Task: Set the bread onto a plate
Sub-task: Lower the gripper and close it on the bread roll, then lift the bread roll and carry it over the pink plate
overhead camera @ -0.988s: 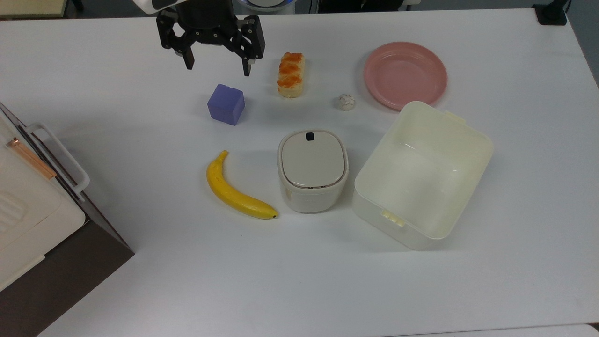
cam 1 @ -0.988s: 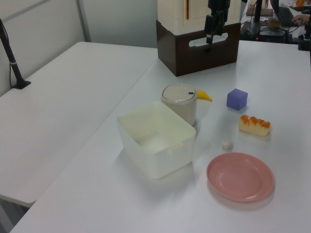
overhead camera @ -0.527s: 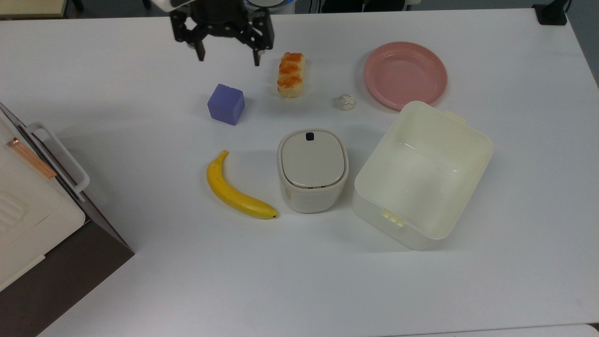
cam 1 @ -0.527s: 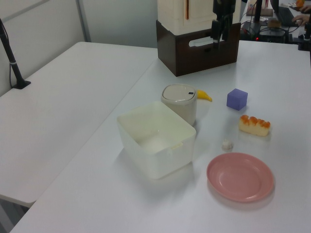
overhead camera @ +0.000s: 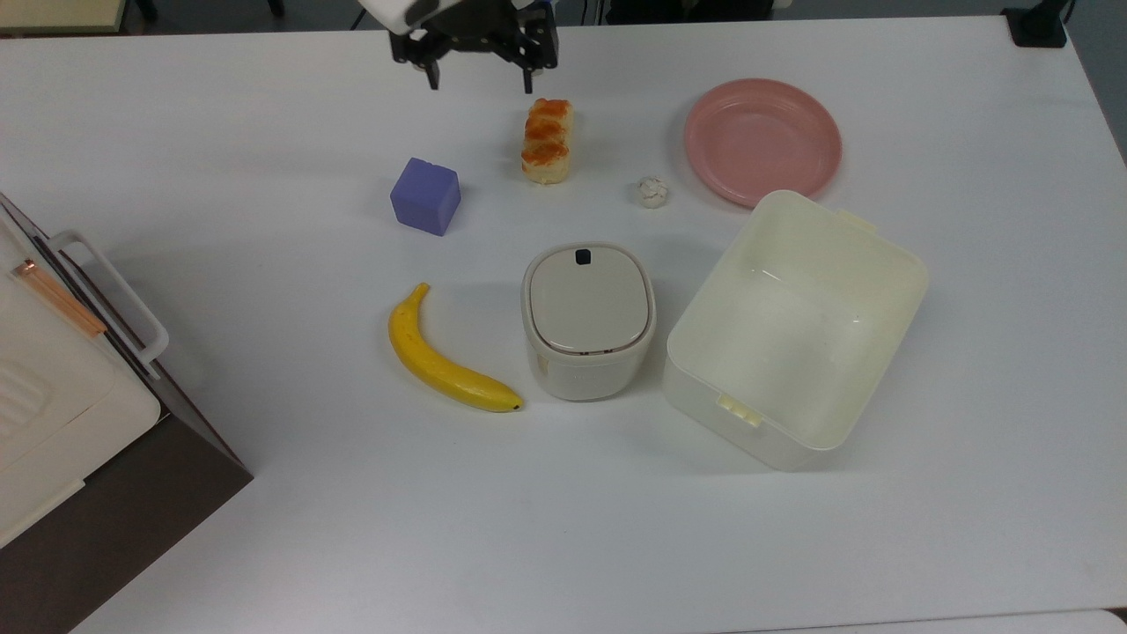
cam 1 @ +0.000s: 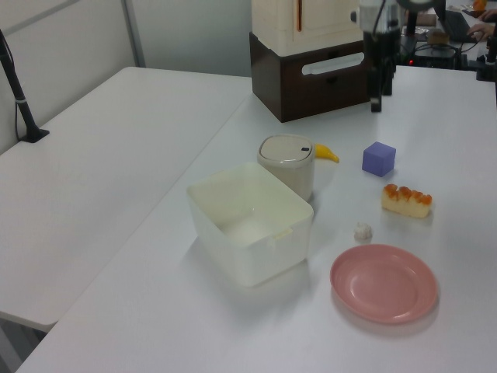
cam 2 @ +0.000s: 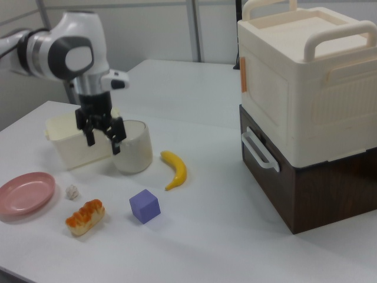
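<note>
The bread (overhead camera: pixel 548 141) (cam 1: pixel 406 200) (cam 2: pixel 85 216) lies on the white table, orange-brown glaze upward, long axis running up and down in the top view. The pink plate (overhead camera: pixel 762 141) (cam 1: pixel 384 283) (cam 2: pixel 25 193) sits empty to the top view's right of it. My gripper (overhead camera: pixel 480 86) (cam 1: pixel 376 99) (cam 2: pixel 103 144) hangs open above the table, just to the top view's upper left of the bread, with nothing between its fingers.
A purple cube (overhead camera: pixel 426 195), a small white ball (overhead camera: pixel 651 191), a banana (overhead camera: pixel 445 357), a lidded cream pot (overhead camera: pixel 588 319) and an open cream tub (overhead camera: pixel 916 264) stand around the table's middle. A cream box on a brown base (cam 2: pixel 306 118) stands at the top view's lower left.
My gripper has moved to the top view's right and upward, from above the purple cube's side to beside the bread's far end. It has stayed open. Nothing on the table moved.
</note>
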Action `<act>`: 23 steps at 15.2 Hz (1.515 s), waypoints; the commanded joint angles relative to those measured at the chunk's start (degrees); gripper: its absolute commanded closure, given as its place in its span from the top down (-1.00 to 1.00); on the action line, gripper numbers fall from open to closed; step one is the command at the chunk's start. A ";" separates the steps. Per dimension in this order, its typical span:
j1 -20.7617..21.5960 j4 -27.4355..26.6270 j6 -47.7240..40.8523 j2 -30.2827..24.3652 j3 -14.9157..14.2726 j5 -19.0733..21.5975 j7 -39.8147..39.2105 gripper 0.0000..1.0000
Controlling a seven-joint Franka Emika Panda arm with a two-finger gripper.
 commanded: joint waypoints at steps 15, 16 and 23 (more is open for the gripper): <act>6.71 -25.83 24.02 3.55 1.92 0.32 0.03 0.81; 6.79 -25.57 23.94 3.38 1.92 0.23 0.03 0.43; 6.88 -18.63 16.91 -0.23 4.64 0.76 0.99 -0.20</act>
